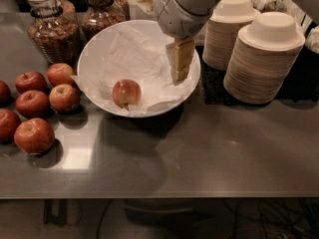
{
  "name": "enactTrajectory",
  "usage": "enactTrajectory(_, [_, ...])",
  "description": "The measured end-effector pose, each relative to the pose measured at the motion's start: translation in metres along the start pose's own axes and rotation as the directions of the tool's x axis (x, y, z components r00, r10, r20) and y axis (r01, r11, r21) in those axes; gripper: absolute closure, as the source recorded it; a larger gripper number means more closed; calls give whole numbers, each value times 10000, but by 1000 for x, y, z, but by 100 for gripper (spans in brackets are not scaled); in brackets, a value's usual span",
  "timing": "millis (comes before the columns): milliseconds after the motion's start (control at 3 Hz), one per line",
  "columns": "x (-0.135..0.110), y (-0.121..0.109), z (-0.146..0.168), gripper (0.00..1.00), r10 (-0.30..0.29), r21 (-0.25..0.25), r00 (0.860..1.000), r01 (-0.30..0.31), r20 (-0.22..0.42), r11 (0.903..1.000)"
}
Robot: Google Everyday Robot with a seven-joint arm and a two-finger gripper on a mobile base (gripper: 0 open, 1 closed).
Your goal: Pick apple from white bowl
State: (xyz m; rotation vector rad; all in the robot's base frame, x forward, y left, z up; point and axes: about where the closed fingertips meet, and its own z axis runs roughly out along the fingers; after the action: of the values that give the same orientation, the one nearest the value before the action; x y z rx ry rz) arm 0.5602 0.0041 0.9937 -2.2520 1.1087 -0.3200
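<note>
The apple [125,93], pale red-orange with a yellowish blush, lies in the front left part of the white bowl [94,49], on crumpled white paper. My gripper [181,72] hangs from the grey arm over the right side of the bowl, its beige fingers spread wide well above the paper. It is well to the right of the apple and does not touch it. Nothing shows between the fingers.
Several darker red apples [34,134] sit on the steel table left of the bowl. Two glass jars [51,28] stand at the back left. Two stacks of beige paper bowls [264,59] stand right of the white bowl.
</note>
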Motion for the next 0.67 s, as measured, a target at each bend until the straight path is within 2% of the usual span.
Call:
enactTrajectory(333, [9,-19,17,0,-917,724,9943,877,543,9935])
enactTrajectory(667, [10,-29,33,0,-1758,1087,9742,1613,1414,9809])
